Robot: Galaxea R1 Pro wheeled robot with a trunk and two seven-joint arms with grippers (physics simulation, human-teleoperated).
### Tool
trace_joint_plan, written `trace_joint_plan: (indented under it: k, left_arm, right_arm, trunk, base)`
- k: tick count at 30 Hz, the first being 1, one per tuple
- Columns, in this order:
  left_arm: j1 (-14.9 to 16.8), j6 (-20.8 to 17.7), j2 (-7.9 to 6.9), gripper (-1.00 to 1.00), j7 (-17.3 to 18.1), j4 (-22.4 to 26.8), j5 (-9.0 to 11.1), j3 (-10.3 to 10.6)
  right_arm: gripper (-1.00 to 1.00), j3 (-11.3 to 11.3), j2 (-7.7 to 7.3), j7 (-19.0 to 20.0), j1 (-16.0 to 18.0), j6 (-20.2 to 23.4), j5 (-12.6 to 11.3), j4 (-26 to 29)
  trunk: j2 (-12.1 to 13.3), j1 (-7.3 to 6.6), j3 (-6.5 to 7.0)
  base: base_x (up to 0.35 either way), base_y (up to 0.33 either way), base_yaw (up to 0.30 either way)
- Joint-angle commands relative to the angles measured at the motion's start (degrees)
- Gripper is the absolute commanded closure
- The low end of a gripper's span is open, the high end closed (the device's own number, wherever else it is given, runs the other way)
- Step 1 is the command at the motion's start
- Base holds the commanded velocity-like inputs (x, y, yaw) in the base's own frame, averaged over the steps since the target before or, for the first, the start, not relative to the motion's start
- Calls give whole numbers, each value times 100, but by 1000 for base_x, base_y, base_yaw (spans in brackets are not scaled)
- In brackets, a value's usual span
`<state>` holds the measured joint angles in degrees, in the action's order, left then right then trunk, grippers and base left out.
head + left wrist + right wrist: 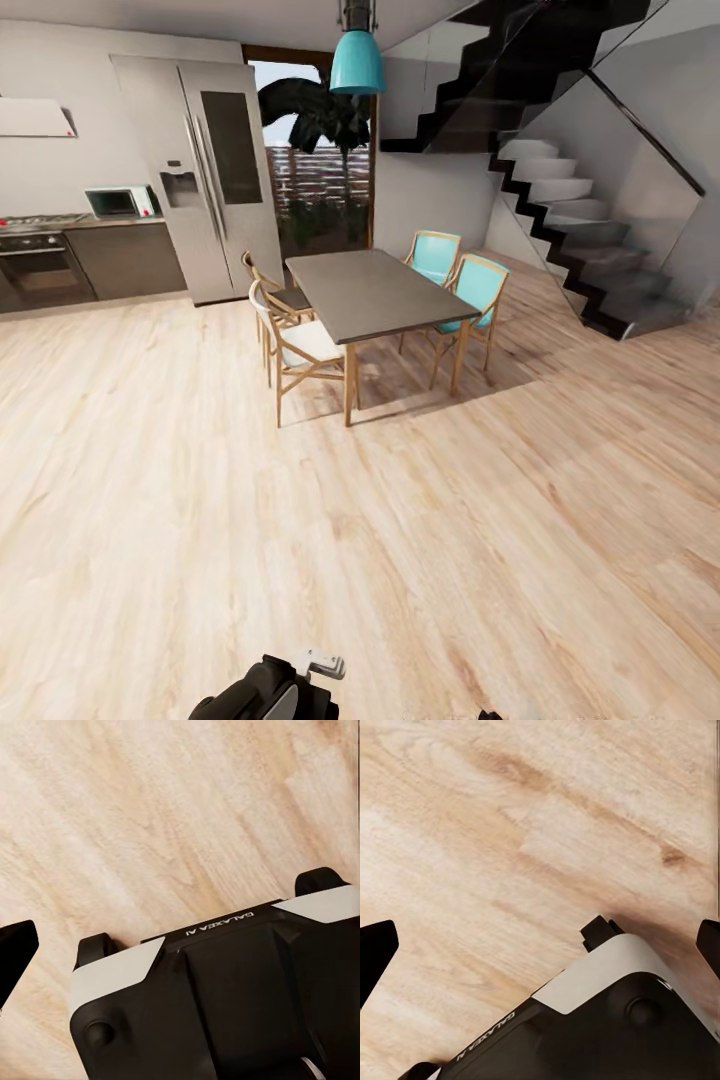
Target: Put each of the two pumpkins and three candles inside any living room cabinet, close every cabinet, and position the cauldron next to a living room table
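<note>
The pumpkins, candles, cabinet, cauldron and the living-room table are out of view. In the right wrist view my right gripper point(544, 949) hangs open over the pale wooden floor point(510, 832), its black fingertips point(376, 952) far apart at the picture's two sides and nothing between them. In the left wrist view my left gripper point(180, 945) is also over the floor, with one black fingertip point(15, 952) far out at the side and nothing held. Under both grippers is my own black and white base point(225, 1005). Part of my left arm point(265, 690) shows in the head view.
A dark dining table point(370, 295) with wooden chairs point(300, 350) and turquoise chairs point(470, 295) stands ahead. Behind it are a steel fridge point(215, 180) and the kitchen counter point(90, 255) at the left. A black staircase point(570, 230) rises at the right. Wooden floor point(400, 540) lies between me and them.
</note>
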<state>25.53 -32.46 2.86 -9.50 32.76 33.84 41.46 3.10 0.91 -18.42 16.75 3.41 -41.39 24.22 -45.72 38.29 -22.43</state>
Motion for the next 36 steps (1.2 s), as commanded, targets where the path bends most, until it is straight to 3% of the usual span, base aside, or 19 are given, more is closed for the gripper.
trace_joint_plan:
  k: [1, 22, 28, 36]
  left_arm:
    - [5, -15, -5, -100, -52, 11, 61, 29]
    - [5, -6, -15, -100, -45, 29, 52, 28]
    - [5, -6, -7, -100, -51, 26, -108, 24]
    - [5, -7, -9, -100, -50, 23, -132, 27]
  right_arm:
    - [-100, 33, -4, -47, 2, 28, -18, 13]
    - [-100, -17, -4, -48, 3, 7, -18, 13]
    - [-100, -37, -12, -46, 2, -3, -18, 13]
    - [-100, -38, -9, -40, -1, -15, -18, 13]
  trunk:
    - [-6, 1, -7]
    - [-6, 1, -7]
    - [-6, 1, -7]
    - [-6, 1, -7]
  base:
    - [0, 0, -280]
    - [0, 0, -281]
    - [0, 0, -280]
    - [0, 0, -280]
